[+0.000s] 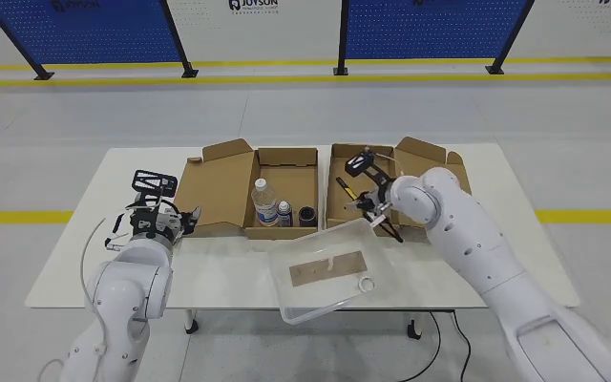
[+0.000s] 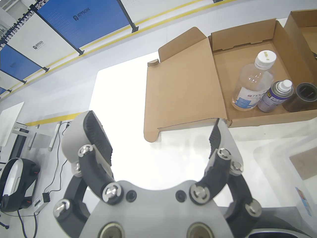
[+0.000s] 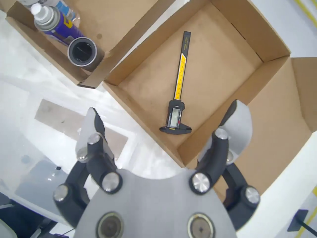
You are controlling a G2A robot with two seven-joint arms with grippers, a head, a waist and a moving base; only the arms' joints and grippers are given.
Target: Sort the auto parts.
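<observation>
Two open cardboard boxes stand side by side. The left box (image 1: 286,168) (image 2: 242,38) holds a clear bottle (image 1: 264,201) (image 2: 252,87), a blue spray can (image 1: 284,212) (image 2: 273,96) (image 3: 53,23) and a black cylindrical part (image 1: 307,216) (image 2: 301,97) (image 3: 83,53). A yellow-and-black digital caliper (image 1: 346,188) (image 3: 180,75) lies in the right box (image 1: 355,162) (image 3: 250,23). My right gripper (image 1: 377,215) (image 3: 163,111) hangs open above that box's front edge, just over the caliper's head. My left gripper (image 1: 158,225) (image 2: 154,122) is open and holds nothing, above the table left of the boxes.
In front of the boxes sits a clear plastic tray (image 1: 296,286) (image 3: 24,115) with a brown sheet (image 1: 327,268) and a small ring (image 1: 367,283) inside. Box flaps (image 1: 205,196) spread outward on both sides. The table's left edge is close to my left arm.
</observation>
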